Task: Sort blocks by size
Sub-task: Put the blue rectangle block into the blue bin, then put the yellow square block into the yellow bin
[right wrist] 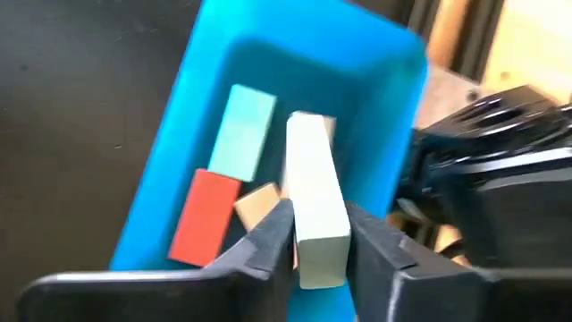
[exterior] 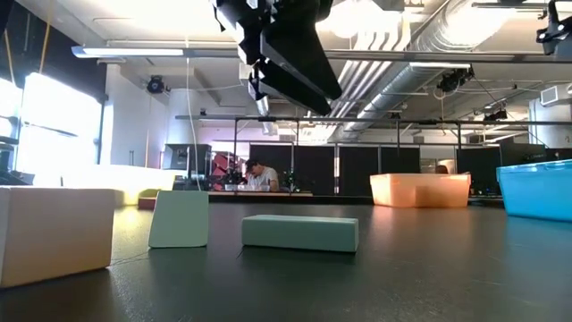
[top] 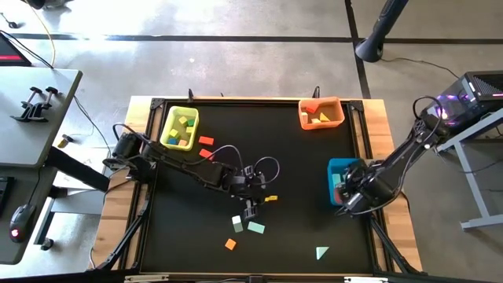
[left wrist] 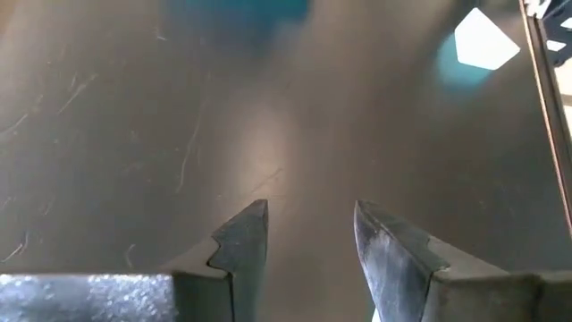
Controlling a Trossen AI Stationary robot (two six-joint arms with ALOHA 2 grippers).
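While the right tool (right wrist: 320, 234) grips a pale bar (right wrist: 315, 197) over the blue bin (right wrist: 188, 116), an off-centre release could drop it outside; left tool (left wrist: 311, 237) gapes empty.

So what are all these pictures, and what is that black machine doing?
It's a robot with two dark arms at a table, sorting wooden blocks into bins. One picture looks straight down, one looks across the tabletop, and two come from cameras on the arms' wrists. The left gripper hangs open and empty over the middle of the table. The right gripper holds a pale bar over the blue bin, which already has a red block and a mint block inside. A yellow bin and an orange bin hold more blocks, and a few, like the mint bar, lie loose on the table.
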